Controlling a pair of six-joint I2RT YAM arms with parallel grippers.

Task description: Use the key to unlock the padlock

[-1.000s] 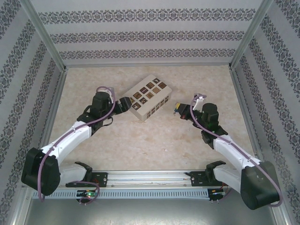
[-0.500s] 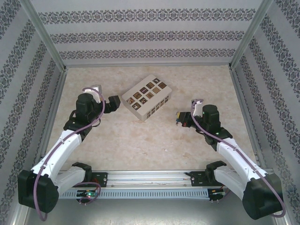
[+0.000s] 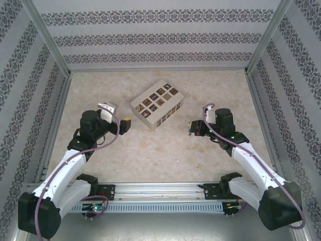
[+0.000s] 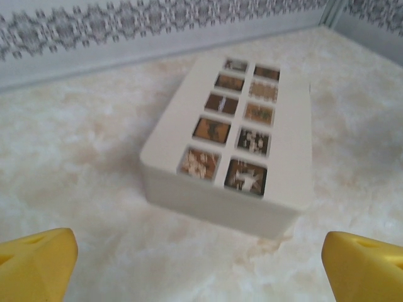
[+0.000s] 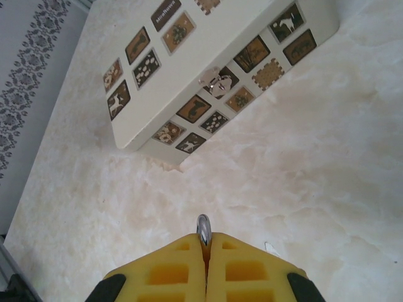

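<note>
Marbled bench [image 3: 165, 150] inside patterned walls, box [image 3: 157, 104] lying aslant mid-bench. Found right fingers [image 5: 239, 270] pressed shut on a thin silver loop [image 5: 203, 229], right of the box; could not tell shackle from key head. Found left fingers [image 4: 34, 261] spread wide and empty, facing the box, apart from it. Judged it wise to keep that pinch firm and level, bring the left across slowly, and align key with keyhole before turning.
</note>
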